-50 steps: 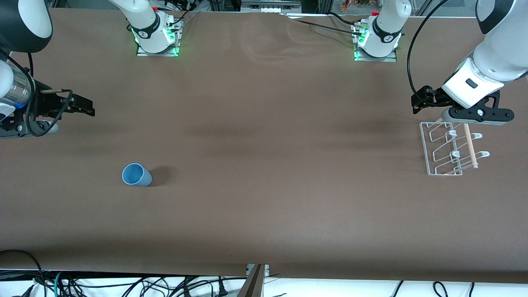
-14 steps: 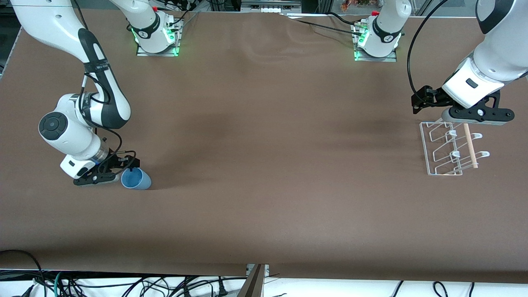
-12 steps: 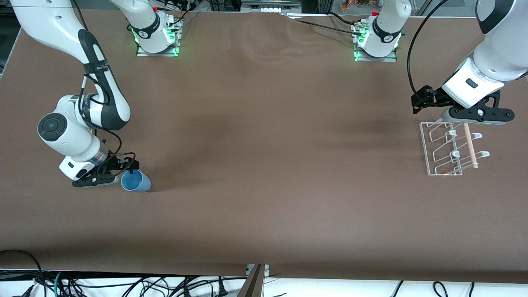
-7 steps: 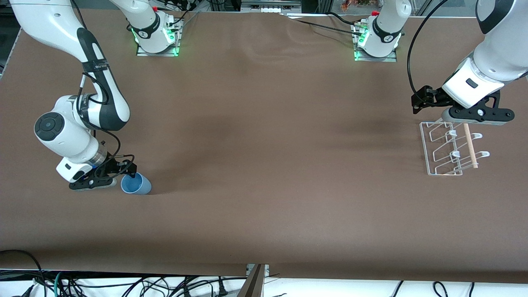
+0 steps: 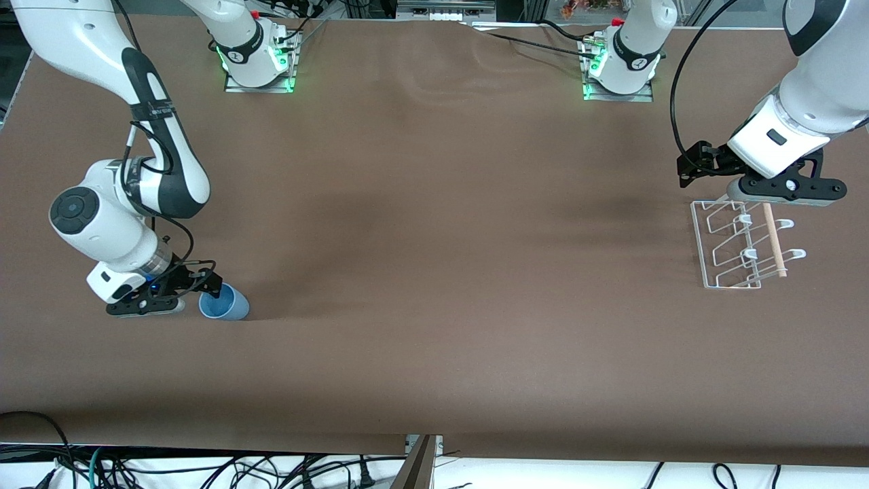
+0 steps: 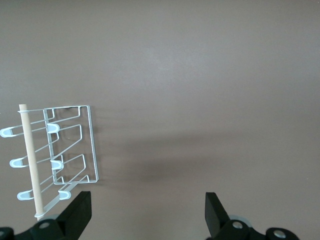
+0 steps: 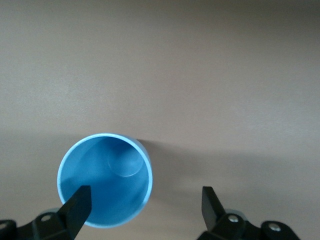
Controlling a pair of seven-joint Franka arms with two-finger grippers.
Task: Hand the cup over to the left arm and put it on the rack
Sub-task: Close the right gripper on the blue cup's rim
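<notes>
The light-blue cup stands upright on the brown table near the right arm's end, mouth up. My right gripper is low over it and open. In the right wrist view the cup lies off to one side of the gripper: one finger overlaps its mouth, the other stands outside the wall. The white wire rack with its wooden dowel sits at the left arm's end. My left gripper waits open and empty over the rack's end farther from the front camera; the left wrist view shows the rack beside the gripper.
Both arm bases stand at the table's edge farthest from the front camera. Cables hang below the table's near edge. Bare brown tabletop stretches between cup and rack.
My right arm swung in from the table's end and came down at the cup. Over the last second it and the cup shifted slightly toward the front camera. The left arm has not moved.
</notes>
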